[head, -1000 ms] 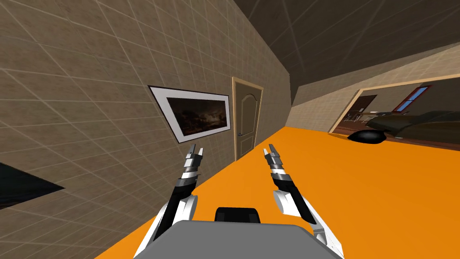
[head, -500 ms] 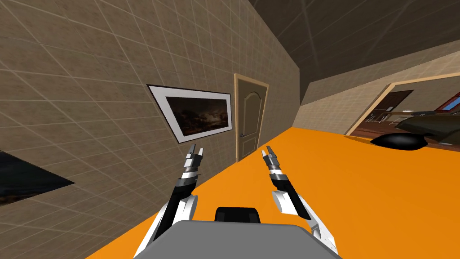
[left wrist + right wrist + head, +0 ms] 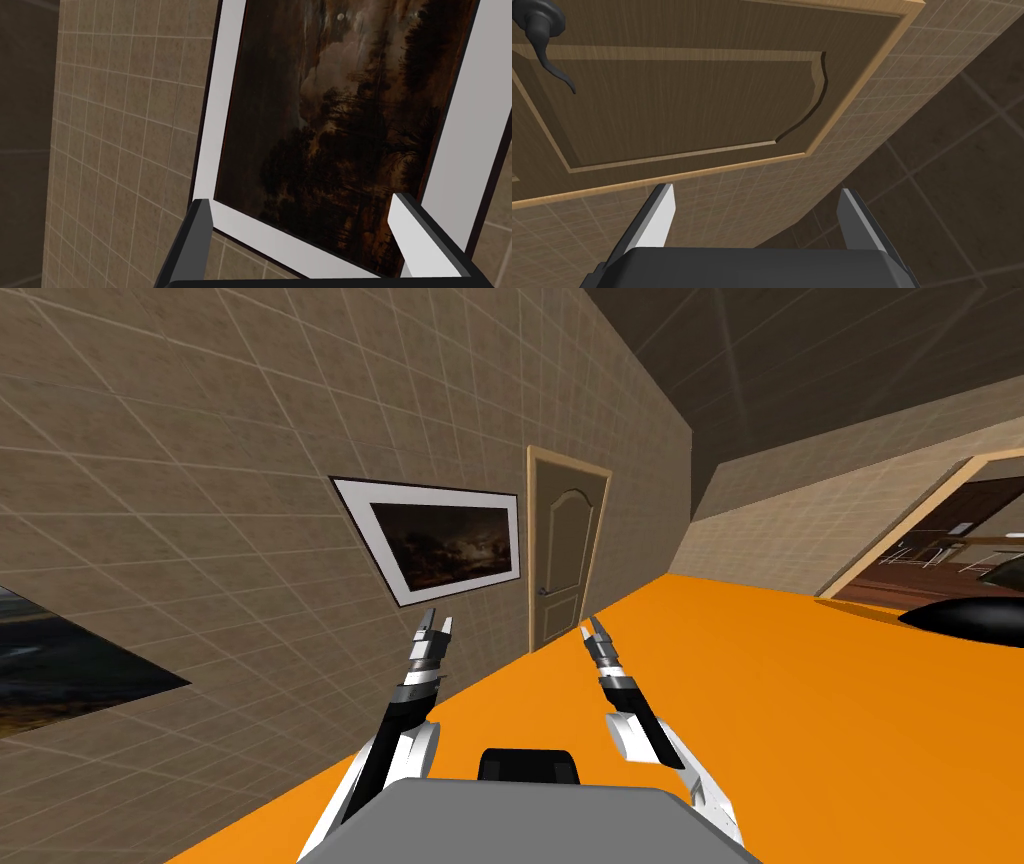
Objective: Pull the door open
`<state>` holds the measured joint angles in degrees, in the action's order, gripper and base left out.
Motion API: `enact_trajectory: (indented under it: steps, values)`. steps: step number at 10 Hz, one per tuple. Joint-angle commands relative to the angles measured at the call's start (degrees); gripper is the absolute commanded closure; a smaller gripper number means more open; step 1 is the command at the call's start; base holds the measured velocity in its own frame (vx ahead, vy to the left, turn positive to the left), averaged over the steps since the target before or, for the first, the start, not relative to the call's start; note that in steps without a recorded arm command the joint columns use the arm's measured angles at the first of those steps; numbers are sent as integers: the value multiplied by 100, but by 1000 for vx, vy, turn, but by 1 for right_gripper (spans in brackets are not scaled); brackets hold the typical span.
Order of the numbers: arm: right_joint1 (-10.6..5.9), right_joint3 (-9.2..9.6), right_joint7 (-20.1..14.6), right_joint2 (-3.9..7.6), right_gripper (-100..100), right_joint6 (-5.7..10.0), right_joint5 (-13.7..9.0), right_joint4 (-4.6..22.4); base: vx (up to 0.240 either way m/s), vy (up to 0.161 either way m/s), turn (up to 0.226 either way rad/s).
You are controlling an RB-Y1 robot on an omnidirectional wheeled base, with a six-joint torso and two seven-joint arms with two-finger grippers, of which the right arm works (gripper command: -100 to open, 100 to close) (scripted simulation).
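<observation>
1. Tan wood, the door (image 3: 565, 553) stands shut in the tiled wall (image 3: 250, 408), well ahead of us. It is at about 11 o'clock from the right gripper (image 3: 597, 628) and 1 o'clock from the left gripper (image 3: 437, 618). Its long axis is upright; the lean is our camera's
2. Its dark lever handle (image 3: 541, 589) sits on the door's edge nearer us. The right wrist view has it off to one side of the fingers' line, not between them
3. The right fingers are spread wide with nothing held. The left fingers are just as wide and empty, facing a framed picture (image 3: 440, 538) on the wall
4. We judge the right arm the nearer one for the handle. We must close in and swing it toward 2 o'clock
5. The wall runs close at 9 o'clock, while the orange floor (image 3: 800, 708) lies open from 12 to 3 o'clock, so there is room to back away as the door swings
</observation>
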<state>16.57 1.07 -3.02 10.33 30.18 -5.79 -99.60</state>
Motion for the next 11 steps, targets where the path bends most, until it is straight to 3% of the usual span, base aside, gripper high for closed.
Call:
enact_trajectory:
  steps: [1, 11]
  values:
    - [-94, 23, -40, 56, -100, 63, -3, 252, 86, -75, 135]
    - [-569, 143, -322, 455, -100, 395, -46, 1668, 80, -69, 124]
